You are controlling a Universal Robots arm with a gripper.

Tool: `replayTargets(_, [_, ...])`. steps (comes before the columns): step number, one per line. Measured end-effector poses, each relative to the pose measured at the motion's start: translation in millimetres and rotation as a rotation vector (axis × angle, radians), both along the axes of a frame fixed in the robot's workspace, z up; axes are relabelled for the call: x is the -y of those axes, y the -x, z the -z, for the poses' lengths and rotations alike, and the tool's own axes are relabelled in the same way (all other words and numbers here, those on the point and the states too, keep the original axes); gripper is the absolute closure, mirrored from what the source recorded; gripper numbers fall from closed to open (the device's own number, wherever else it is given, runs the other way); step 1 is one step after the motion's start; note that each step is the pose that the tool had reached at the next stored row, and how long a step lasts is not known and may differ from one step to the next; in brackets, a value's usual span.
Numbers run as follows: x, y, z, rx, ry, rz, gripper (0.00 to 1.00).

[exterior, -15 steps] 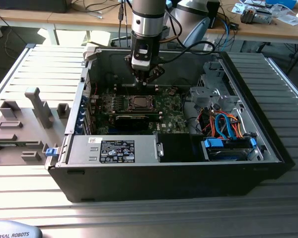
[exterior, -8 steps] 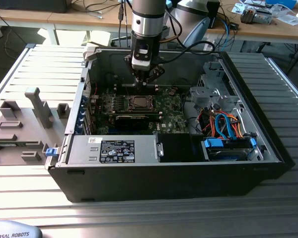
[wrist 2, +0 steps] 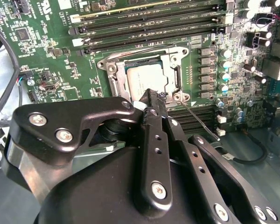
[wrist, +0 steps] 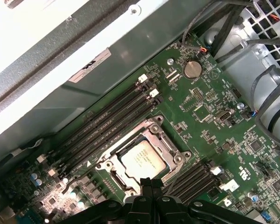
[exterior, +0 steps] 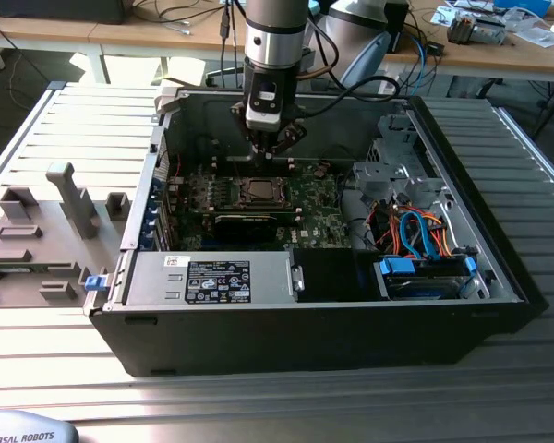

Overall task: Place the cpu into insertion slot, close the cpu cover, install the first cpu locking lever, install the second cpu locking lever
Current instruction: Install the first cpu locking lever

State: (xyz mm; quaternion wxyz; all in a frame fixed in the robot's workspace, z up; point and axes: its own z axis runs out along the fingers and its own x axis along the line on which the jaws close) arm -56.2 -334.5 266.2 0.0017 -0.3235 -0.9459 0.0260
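The cpu [wrist: 143, 159] lies flat in the socket, the cover [wrist 2: 114, 77] down around it. A thin wire lever [wrist 2: 201, 122] angles away from the socket's corner. The gripper [wrist: 151, 184] sits at the socket's edge, fingers pressed together, gripping nothing. Memory slots [wrist: 107, 116] flank the socket on the motherboard [wrist: 210, 126].

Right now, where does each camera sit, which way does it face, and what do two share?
Exterior view: off the arm, above the open computer case, looking down into it; arm and gripper show.
First wrist view: on the arm, looking down at the motherboard; gripper tips show.
Second wrist view: on the arm, looking along the gripper body.
Both wrist views share the cpu framed by the cpu cover.
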Motion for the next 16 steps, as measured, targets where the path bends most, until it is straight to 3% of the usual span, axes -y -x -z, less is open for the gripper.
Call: replayTargets(16, [0.0,0.0,0.0,0.0000,0.0000,-0.013,0.89])
